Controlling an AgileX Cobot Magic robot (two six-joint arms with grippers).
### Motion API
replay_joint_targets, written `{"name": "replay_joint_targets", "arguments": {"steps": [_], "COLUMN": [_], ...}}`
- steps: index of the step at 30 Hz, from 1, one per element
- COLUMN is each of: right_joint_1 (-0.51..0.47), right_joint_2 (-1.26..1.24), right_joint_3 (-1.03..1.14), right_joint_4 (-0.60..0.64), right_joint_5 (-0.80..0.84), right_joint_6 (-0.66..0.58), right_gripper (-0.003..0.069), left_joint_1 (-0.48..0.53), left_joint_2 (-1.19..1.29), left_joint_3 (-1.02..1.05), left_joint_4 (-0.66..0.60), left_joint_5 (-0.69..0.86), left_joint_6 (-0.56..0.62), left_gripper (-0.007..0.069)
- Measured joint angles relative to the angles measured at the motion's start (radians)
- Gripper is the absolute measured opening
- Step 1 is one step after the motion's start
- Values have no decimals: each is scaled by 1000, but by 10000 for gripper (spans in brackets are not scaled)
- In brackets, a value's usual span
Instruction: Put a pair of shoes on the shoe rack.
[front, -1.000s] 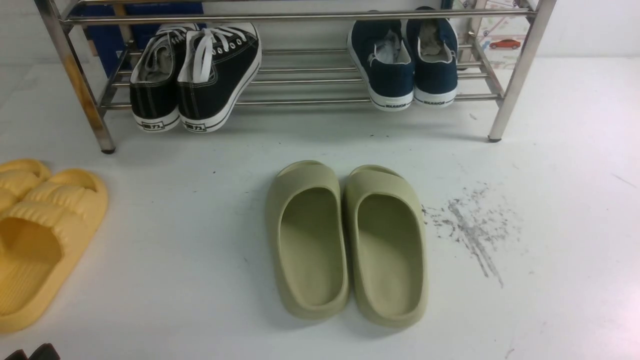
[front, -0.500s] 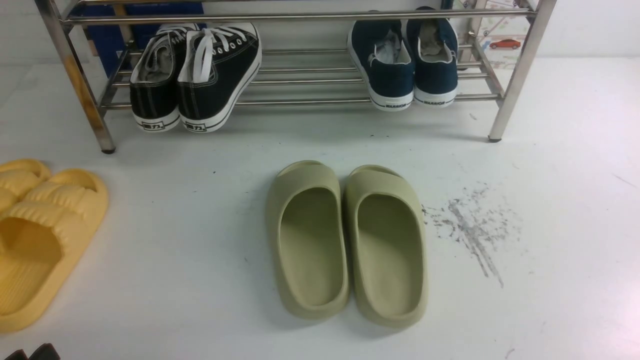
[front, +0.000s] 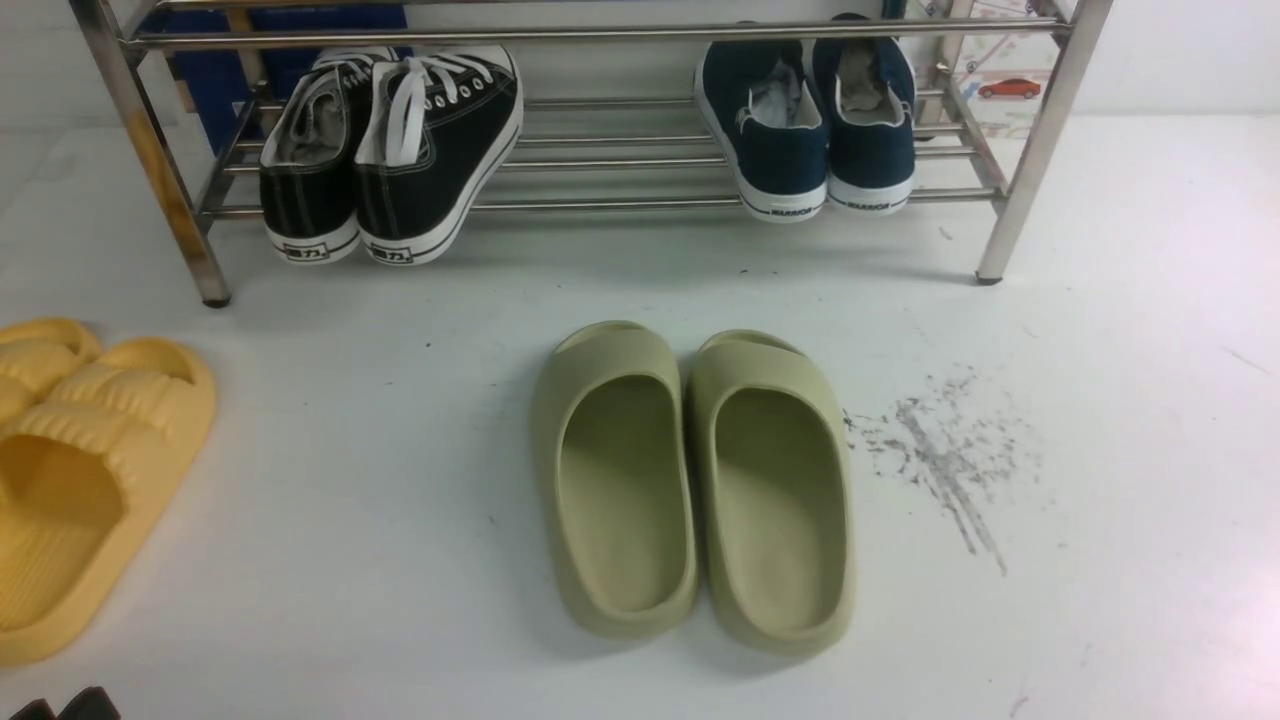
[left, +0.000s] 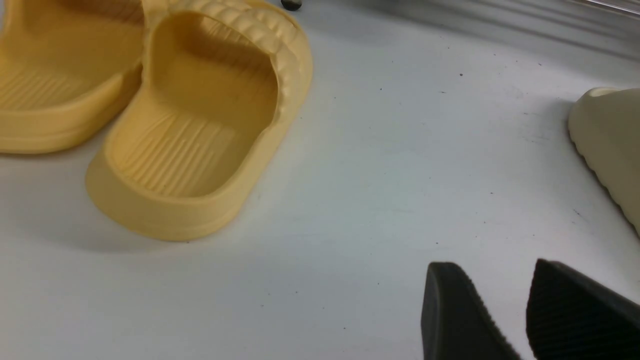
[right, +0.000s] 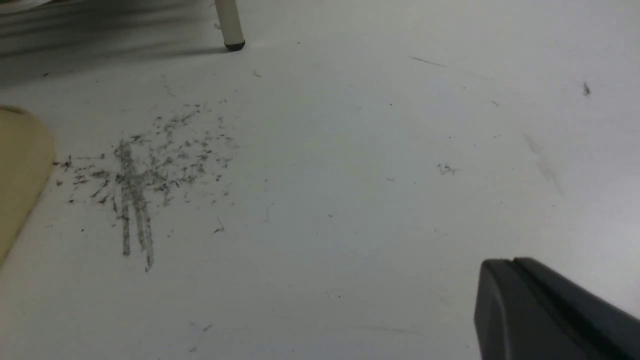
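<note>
White floor (front: 400, 560); navy shoes (front: 805, 125) heels-forward on rack (front: 1040, 150)

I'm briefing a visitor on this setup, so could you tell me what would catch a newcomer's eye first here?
Probably the olive-green slides, side by side on the white floor at the centre, with a grey scuff patch just to their right. Behind them, the steel shoe rack holds black lace-up sneakers on its left and the navy slip-ons on its right. Yellow slides lie at far left.
</note>
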Motion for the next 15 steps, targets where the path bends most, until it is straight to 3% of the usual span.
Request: {"name": "replay_joint_targets", "arguments": {"steps": [15], "right_joint_1": [0], "right_joint_2": [0], "right_joint_3": [0], "right_joint_4": [0], "right_joint_5": [0], "right_joint_6": [0], "right_gripper": [23], "left_joint_1": [0], "left_joint_2": [0], "left_joint_3": [0], "left_joint_4": [0], "left_joint_5": [0], "left_joint_6": [0], "left_gripper": [238]}}
